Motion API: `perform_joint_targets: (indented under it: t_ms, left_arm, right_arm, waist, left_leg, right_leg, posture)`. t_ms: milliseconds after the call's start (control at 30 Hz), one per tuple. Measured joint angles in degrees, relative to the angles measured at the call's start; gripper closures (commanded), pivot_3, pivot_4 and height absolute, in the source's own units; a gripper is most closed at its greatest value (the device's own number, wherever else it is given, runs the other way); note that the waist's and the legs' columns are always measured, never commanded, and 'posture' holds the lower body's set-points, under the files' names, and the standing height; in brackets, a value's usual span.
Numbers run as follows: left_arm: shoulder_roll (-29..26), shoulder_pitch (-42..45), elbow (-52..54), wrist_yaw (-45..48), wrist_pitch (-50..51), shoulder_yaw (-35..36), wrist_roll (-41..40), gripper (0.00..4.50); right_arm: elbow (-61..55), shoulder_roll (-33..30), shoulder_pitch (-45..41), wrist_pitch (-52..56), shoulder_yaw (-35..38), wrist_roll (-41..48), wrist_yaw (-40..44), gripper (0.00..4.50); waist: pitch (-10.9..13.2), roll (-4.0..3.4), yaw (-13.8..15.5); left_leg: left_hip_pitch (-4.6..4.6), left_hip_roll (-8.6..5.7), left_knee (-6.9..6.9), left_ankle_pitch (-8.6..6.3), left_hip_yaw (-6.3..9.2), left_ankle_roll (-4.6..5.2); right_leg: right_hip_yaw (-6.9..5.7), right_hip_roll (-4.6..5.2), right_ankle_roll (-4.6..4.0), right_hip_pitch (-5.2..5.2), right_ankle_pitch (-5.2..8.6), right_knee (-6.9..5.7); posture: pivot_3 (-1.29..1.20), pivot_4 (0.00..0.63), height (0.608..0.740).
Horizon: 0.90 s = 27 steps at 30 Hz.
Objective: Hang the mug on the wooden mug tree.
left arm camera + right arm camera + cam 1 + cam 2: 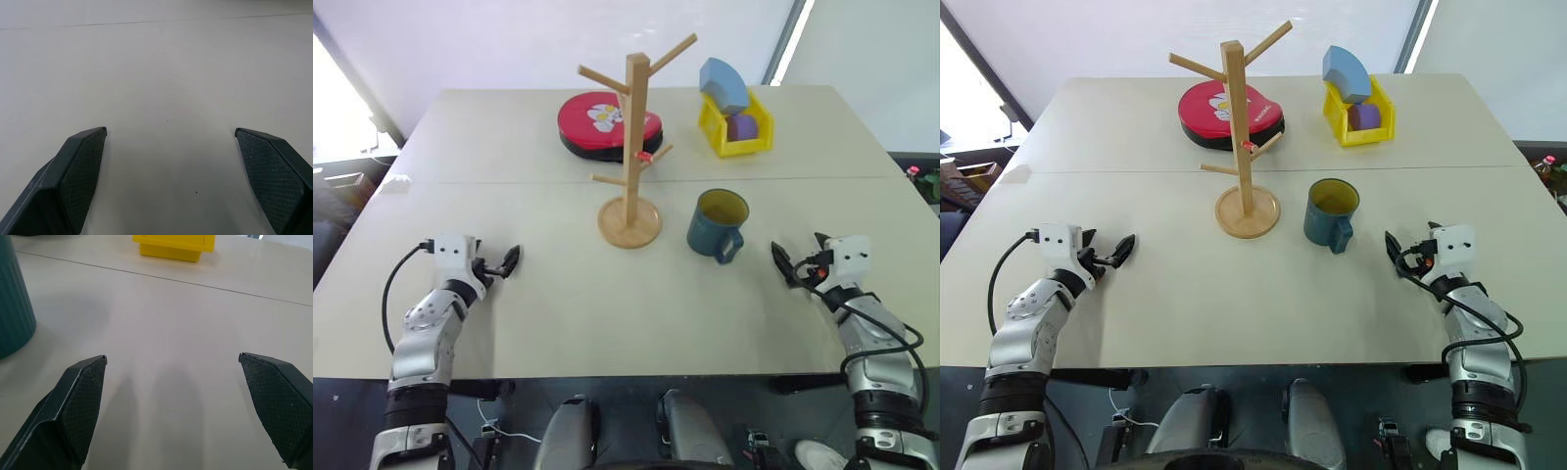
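Table (558,323) seen from the head camera, pale beige, with a seam running across it. We see the mug (716,224) standing upright near the middle, dark blue-grey with a yellow-olive interior, its handle turned toward the near edge. Just beside it, on the robot's left and apart from it, stands the wooden mug tree (630,147) on its round base; every peg is bare, and one carries a small red tip. Behind the tree lies a red and black disc with a flower print (607,123). A yellow bin (734,132) at the far right holds a light-blue curved block (724,85) and a purple piece. The left tool (499,262) hovers low over the near-left table, fingers spread and empty. The right tool (795,257) sits right of the mug, likewise spread wide, gripping nothing.
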<state>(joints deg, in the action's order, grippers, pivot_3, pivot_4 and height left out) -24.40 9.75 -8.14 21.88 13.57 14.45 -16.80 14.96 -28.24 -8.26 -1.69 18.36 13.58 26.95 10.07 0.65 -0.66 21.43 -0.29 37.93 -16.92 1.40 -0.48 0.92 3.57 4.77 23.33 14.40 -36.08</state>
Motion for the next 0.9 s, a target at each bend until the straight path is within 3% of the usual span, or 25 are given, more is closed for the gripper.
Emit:
perform_joint_targets:
  t_ms: [333,567,900]
  left_arm:
    - [0.85,0.09,1.49,0.26,1.31,0.50,-2.02,0.00]
    - [0.73,0.41,1.76,2.49,1.78,-0.25,-2.16,0.00]
    - [0.04,0.67,11.63,18.56,3.63,-10.77,-5.86,0.00]
  right_arm:
    - [-0.31,-0.02,0.19,0.13,0.04,0.07,-0.09,0.01]
    - [-6.53,0.02,4.46,1.83,0.17,0.26,-0.78,0.01]
    - [-19.01,-0.26,14.33,5.47,0.80,1.31,0.15,0.01]
  waist:
    - [0.00,0.00,0.02]
    - [0.00,0.00,0.08]
    - [-0.02,-0.03,0.02]
  left_leg:
    - [0.01,0.00,0.00,0.00,0.00,0.00]
    - [0.03,0.00,0.00,0.00,0.01,0.00]
    - [0.05,0.02,-0.02,-0.01,0.00,-0.01]
  right_leg:
    - [0.01,0.02,0.00,0.00,0.00,0.01]
    - [0.01,0.03,-0.02,0.01,0.01,0.02]
    - [0.03,0.08,-0.23,0.01,0.13,0.07]
  posture:
    - [0.00,0.150,0.735]
    - [0.00,0.150,0.735]
    - [0.00,0.150,0.735]
